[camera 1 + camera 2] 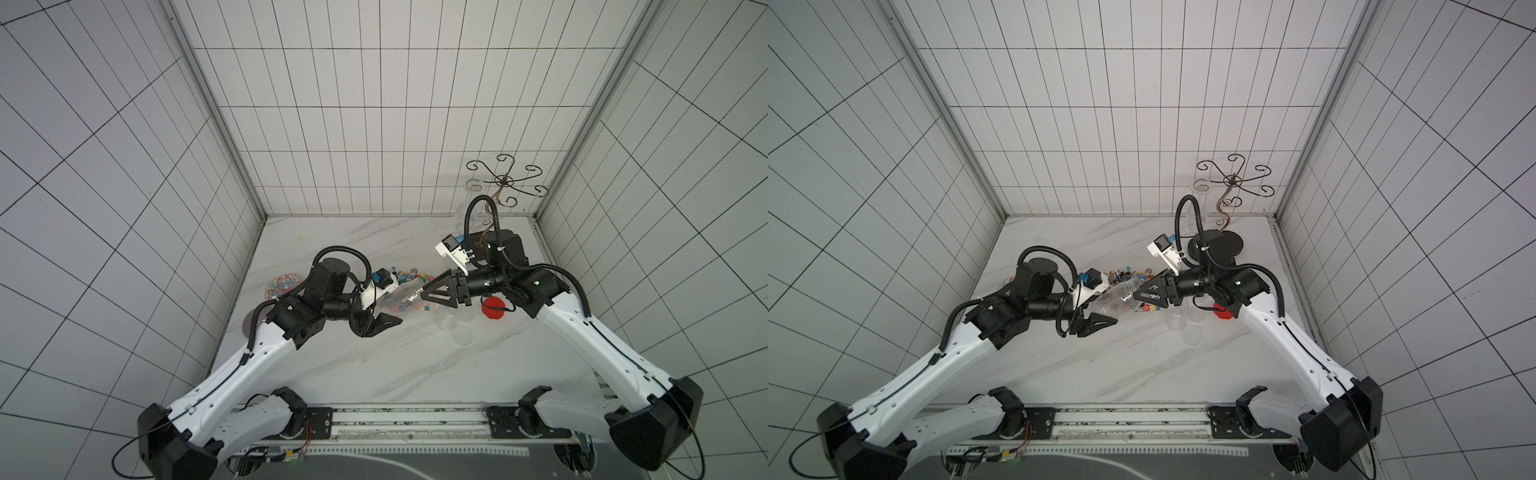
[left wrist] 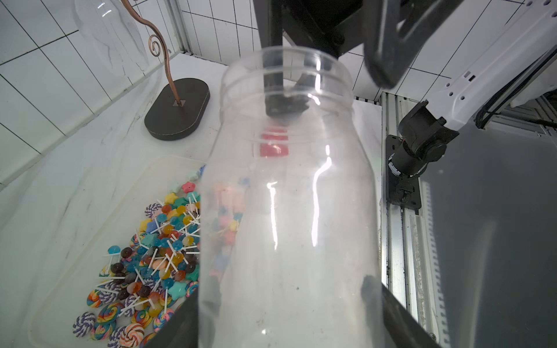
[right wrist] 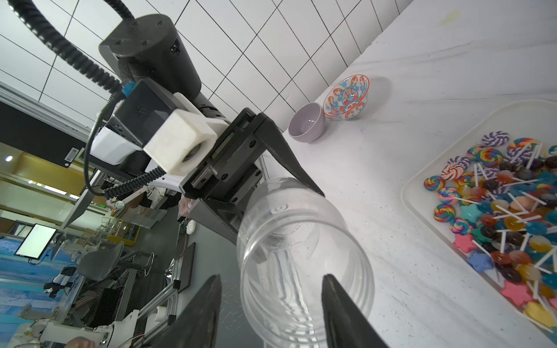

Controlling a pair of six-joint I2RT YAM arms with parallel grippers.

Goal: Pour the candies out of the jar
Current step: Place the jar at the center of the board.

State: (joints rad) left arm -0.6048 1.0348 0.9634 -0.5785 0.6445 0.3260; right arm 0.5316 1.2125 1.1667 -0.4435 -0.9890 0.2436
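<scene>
The clear plastic jar [image 1: 399, 297] hangs sideways at mid-frame in both top views. It looks empty, with its base clamped in the left gripper [image 3: 272, 211]. The multicoloured lollipops and star candies [image 2: 156, 256] lie in the translucent shallow tray [image 2: 126, 192] beneath. The right gripper [image 3: 271, 280] straddles the jar's mouth, jaws apart, not yet pinching. This looks like a handover: centre on the neck, close gently, and let the left go only once the grip is firm.

The near worktop [image 1: 374, 365] gives open passage, whereas the tray [image 3: 494, 123] and raised jar [image 1: 399, 297] at centre, two bowls [image 3: 346, 96] at left, and the wire stand [image 1: 505, 180], clear cups [image 1: 448, 321] and red lid [image 1: 493, 309] at right obstruct the far half.
</scene>
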